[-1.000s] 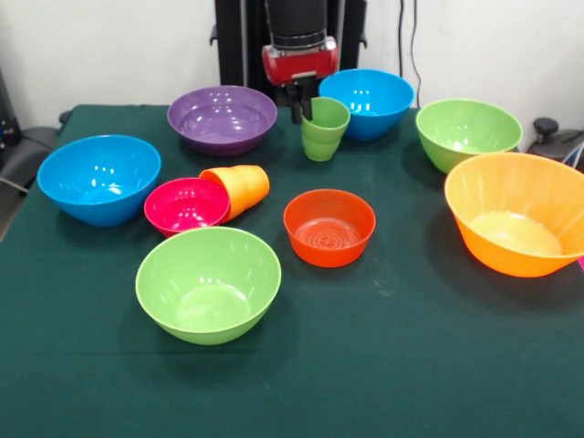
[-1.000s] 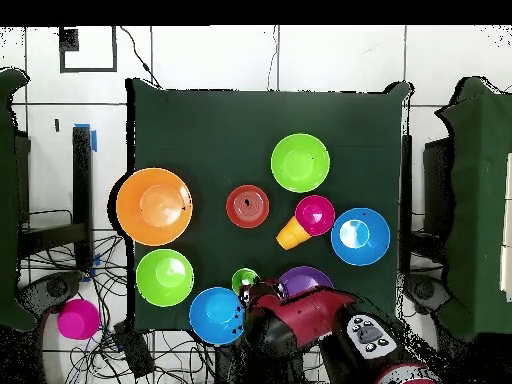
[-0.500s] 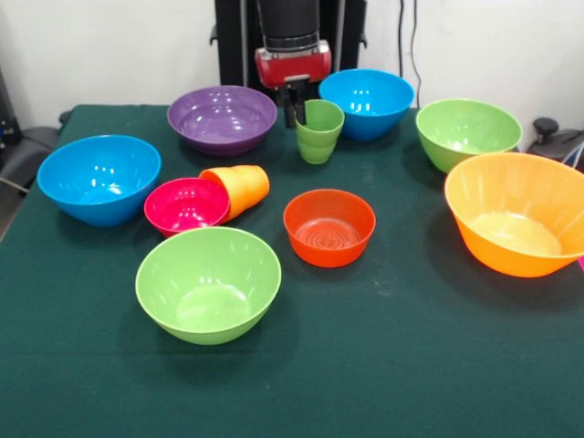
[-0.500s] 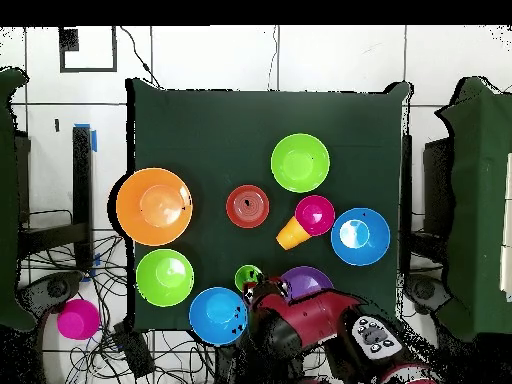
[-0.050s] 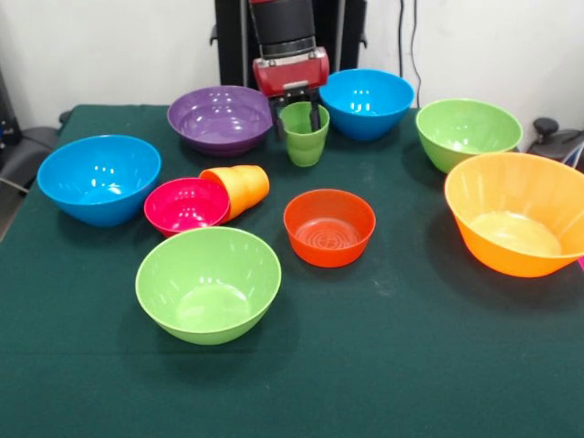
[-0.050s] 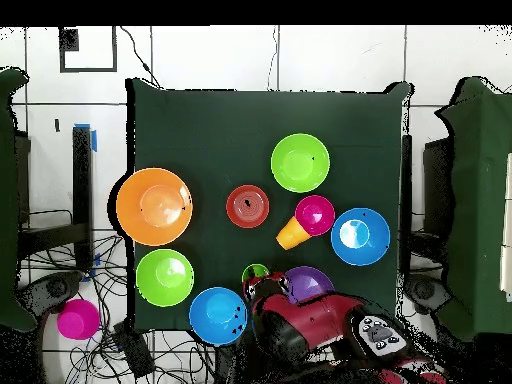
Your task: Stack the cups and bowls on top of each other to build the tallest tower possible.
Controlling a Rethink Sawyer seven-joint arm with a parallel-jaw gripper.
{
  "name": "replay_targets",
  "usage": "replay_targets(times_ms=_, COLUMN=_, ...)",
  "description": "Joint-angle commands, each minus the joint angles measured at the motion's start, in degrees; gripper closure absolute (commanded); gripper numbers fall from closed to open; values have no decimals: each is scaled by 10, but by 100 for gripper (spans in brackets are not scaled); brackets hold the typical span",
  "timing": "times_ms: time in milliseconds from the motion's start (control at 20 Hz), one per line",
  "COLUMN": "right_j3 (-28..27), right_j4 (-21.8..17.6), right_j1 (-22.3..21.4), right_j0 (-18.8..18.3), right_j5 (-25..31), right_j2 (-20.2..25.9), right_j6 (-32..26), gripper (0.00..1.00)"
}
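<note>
Now that the small light green plastic cup (image 5: 304, 133) has slid leftward towards the purple plastic bowl (image 5: 222, 118), your pincer (image 5: 298, 108) opens at its rim. Nothing is stacked yet.

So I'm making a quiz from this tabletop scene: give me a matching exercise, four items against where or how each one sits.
Items:
1. green cup
2. orange cup
3. purple bowl
4. red bowl

States:
A. lying on its side against the magenta bowl
B. upright between the gripper fingers
C. upright, alone near the table's middle
D. at the far edge, beside the green cup

Pairs: 1-B, 2-A, 3-D, 4-C
</note>
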Motion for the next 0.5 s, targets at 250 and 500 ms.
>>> replay_targets(times_ms=250, right_j3=-10, right_j4=-13, right_j1=-49, right_j0=-52, right_j5=131, right_j2=89, right_j6=5, gripper=0)
replay_targets(times_ms=500, right_j3=65, right_j4=84, right_j1=-204, right_j0=-159, right_j5=317, right_j2=212, right_j6=-132, gripper=0)
